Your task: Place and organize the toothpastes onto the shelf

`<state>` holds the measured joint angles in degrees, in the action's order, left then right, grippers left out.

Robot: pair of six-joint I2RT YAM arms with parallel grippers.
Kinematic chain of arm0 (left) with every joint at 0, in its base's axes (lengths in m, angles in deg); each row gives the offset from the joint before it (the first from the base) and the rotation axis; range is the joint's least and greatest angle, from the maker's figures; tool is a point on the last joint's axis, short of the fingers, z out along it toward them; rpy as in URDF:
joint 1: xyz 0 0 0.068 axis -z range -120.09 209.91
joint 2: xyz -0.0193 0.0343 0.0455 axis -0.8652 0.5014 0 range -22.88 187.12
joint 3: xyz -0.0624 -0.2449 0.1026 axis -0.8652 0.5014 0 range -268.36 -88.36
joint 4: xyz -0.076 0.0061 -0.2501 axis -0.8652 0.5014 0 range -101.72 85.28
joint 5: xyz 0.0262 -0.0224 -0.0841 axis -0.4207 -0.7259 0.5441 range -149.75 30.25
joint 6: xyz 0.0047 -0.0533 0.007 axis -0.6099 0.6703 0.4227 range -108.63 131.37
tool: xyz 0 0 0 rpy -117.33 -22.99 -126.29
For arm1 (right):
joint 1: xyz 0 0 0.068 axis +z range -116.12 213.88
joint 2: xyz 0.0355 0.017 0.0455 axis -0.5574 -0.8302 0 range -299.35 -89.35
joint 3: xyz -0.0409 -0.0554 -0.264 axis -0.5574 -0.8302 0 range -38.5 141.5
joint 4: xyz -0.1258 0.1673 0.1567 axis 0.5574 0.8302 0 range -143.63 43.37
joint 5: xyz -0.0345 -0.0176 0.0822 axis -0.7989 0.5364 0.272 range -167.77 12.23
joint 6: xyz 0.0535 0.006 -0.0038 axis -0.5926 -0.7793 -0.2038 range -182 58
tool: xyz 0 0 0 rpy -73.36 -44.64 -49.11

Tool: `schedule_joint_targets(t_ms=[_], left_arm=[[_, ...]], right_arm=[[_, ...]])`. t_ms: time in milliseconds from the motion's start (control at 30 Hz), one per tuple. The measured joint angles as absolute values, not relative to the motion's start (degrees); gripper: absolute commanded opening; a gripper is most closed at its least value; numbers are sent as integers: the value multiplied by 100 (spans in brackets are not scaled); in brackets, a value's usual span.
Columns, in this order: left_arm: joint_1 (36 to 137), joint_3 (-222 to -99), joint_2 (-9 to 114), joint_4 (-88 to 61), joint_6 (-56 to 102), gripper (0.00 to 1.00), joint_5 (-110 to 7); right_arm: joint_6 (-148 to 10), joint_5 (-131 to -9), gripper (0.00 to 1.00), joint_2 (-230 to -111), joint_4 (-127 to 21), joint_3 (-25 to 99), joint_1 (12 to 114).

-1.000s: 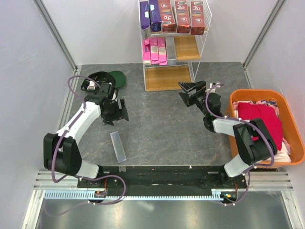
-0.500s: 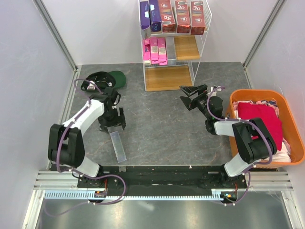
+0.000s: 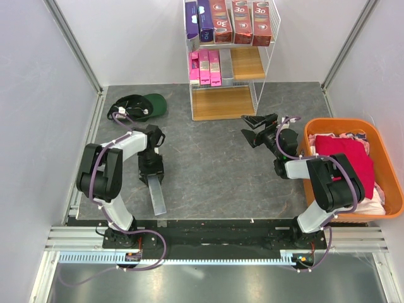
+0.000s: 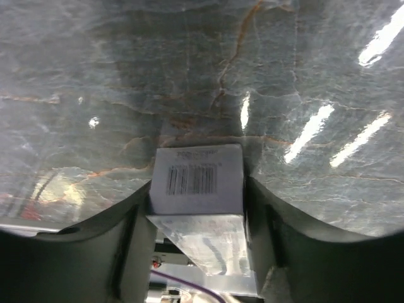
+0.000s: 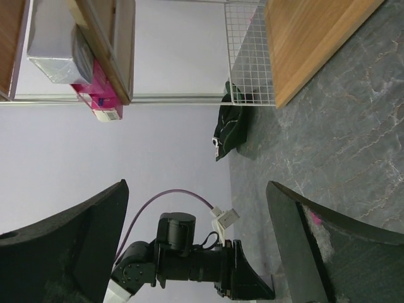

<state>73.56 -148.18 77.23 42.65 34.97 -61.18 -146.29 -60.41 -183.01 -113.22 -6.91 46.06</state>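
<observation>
The carton (image 3: 156, 194) lies flat on the bench (image 3: 208, 177) at lower left of the top view. Its long axis runs down the frame and slightly right, and the left hand (image 3: 152, 177) is at its upper end with a finger against each long side, apparently clamped on it. The right hand (image 3: 254, 126), jaws wide apart and holding nothing, hangs well off at centre right. The shelf (image 3: 222, 103) stands up and right of the carton at top centre, with purple cartons (image 3: 199, 22) and red cartons (image 3: 243, 22) on its top board and pink cartons (image 3: 205, 68) plus a grey one (image 3: 226, 66) on the middle board's left half; the basket (image 3: 344, 123) at right holds cloths (image 3: 344, 158).
</observation>
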Motion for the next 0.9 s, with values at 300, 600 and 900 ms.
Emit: schedule_joint_targets(t_ms=[300,600,900], left_arm=[[7373,-14942,7876,4324,3444,26,-6044],[7393,-15091,7848,3874,3444,5,-5648],[7419,-15089,7219,2923,3451,2,-4783]], right_arm=[[-14572,-5925,98,-18419,-11265,-695,4587],[-13991,-5800,98,-18338,-10430,-529,4587],[-13340,-5765,98,-17845,-9685,-267,4587]])
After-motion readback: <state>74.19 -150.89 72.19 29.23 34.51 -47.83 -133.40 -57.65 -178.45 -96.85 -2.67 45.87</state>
